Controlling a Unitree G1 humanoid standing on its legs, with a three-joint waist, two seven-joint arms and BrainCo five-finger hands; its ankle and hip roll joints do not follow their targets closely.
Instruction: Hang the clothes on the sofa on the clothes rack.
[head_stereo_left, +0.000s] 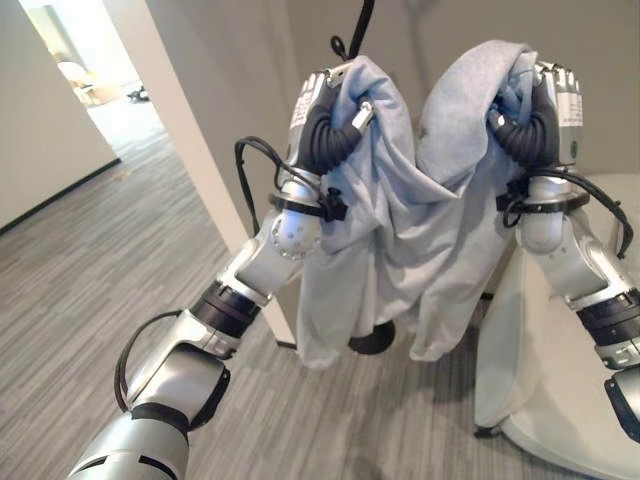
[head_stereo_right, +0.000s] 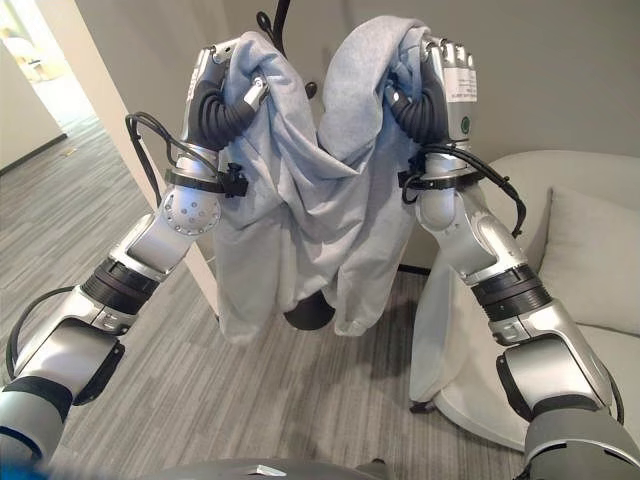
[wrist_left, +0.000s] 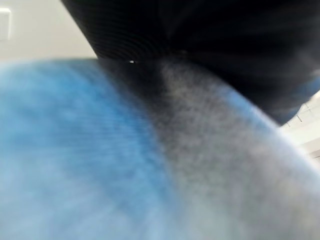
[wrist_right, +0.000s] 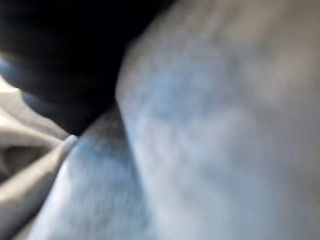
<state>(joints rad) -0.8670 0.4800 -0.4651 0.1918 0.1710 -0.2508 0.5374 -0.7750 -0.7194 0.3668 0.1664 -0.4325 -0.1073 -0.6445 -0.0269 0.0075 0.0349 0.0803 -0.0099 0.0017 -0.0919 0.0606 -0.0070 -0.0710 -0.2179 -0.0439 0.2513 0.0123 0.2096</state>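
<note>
Both hands, left hand (head_stereo_left: 330, 120) and right hand (head_stereo_left: 535, 115), gripped grey garment (head_stereo_left: 400, 220) | raised at rack (head_stereo_right: 285, 20) | hanging not yet done

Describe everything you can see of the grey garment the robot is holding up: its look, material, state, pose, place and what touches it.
The grey garment is pale blue-grey, soft knit-looking cloth, creased and bunched. It is held high by two gathered corners, sagging between them, its lower folds dangling free above the carpet. The left hand and right hand each curl round a bunch. Behind it stands the dark clothes rack; whether the cloth touches it cannot be told.
</note>
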